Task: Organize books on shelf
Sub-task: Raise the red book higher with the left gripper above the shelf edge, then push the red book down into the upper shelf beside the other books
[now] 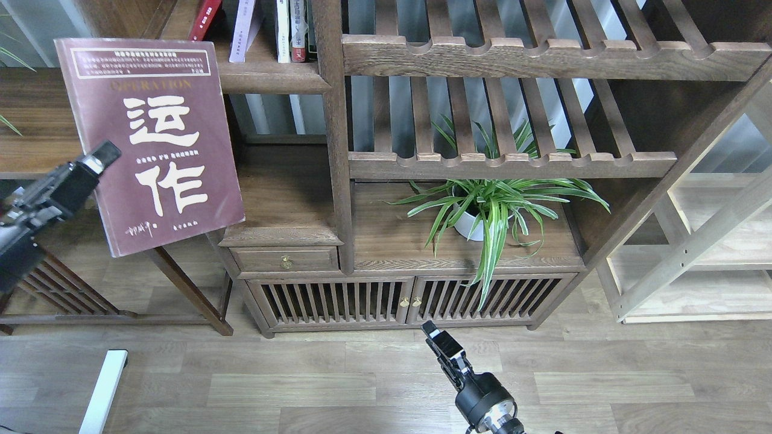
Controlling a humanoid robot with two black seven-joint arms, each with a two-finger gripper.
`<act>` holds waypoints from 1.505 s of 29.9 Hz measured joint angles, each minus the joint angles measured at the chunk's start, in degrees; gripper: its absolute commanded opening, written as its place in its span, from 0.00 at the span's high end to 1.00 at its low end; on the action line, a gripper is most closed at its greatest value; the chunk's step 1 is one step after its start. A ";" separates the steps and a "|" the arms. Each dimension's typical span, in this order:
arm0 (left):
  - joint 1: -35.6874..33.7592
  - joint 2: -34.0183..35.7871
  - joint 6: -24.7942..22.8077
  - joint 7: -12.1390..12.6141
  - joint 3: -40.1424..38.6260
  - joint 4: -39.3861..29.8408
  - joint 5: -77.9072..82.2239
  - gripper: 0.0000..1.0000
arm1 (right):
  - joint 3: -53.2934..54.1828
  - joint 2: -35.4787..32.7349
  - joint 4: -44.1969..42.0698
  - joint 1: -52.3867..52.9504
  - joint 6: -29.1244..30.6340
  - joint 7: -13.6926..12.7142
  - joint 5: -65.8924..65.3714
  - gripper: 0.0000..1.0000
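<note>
My left gripper (101, 155) is shut on the left edge of the large maroon book (151, 141) with big white Chinese characters. It holds the book upright in the air at the upper left, its top right corner in front of the narrow dark-brown shelf (271, 78). On that shelf stand a thin red book (205, 12), a lavender-white book (242, 30) and white books (283, 30). My right gripper (439, 341) is low over the floor at the bottom middle, empty; its fingers cannot be told apart.
Wide slatted racks (512, 163) fill the right of the dark cabinet. A potted spider plant (488, 208) stands on the cabinet top. A dark side table (42, 138) is at the left, pale wood shelving (711, 253) at the right.
</note>
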 measured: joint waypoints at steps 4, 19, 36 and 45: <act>-2.02 1.28 0.00 0.12 -0.02 0.00 -0.64 0.96 | 0.00 0.00 0.00 0.00 0.00 -0.11 -0.01 0.52; -8.32 3.90 0.00 0.16 0.30 1.16 -2.55 0.96 | 0.08 0.00 -0.01 0.00 0.00 -0.39 0.03 0.52; -17.57 4.95 0.00 0.17 1.07 4.14 -4.25 0.96 | 0.09 0.00 -0.01 0.00 0.00 -0.44 0.00 0.52; -21.14 4.96 0.00 1.22 1.17 6.74 -4.29 0.96 | 0.09 0.00 -0.01 0.00 0.00 -0.44 0.00 0.52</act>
